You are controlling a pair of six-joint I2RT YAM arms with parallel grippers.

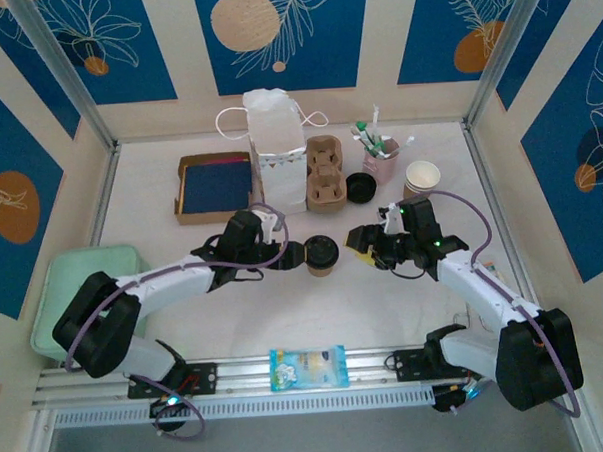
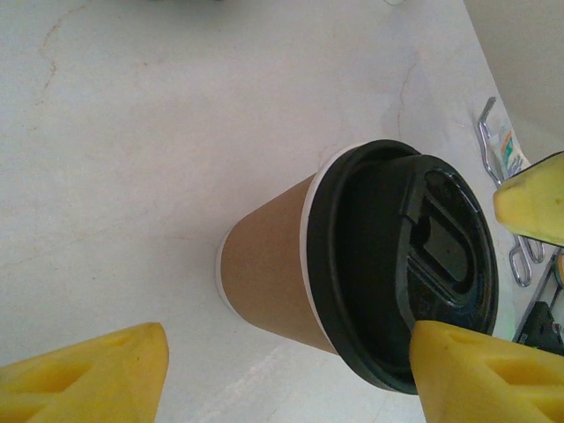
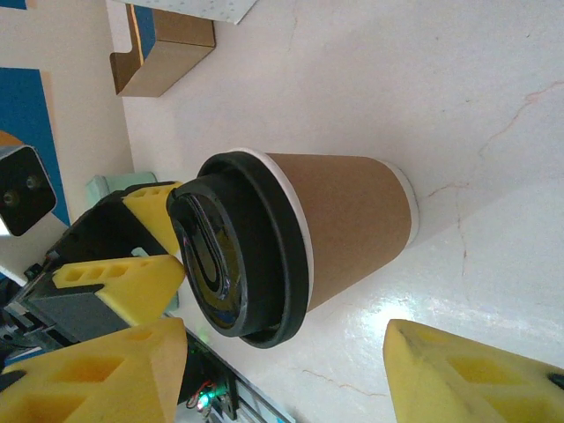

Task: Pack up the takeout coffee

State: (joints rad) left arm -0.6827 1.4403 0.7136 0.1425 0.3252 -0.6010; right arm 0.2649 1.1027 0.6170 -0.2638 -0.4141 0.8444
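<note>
From above we see the coffee cup (image 1: 321, 256), black lid on, standing mid-table between the left gripper (image 1: 289, 255) and the right gripper (image 1: 363, 245). Behind it are a white bag (image 1: 276, 147), a cardboard carrier (image 1: 325, 173) and a pink cup (image 1: 381, 164) holding stirrers. The wrist views show what the overhead cannot: both pairs of jaws are spread wide beside the cup, grasping nothing.

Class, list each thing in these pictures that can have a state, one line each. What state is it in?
takeout coffee, upright, lidded
left tool, open, close beside the takeout coffee
right tool, open, holding nothing
paper bag, standing upright
cup carrier, empty
cardboard box, open
</note>
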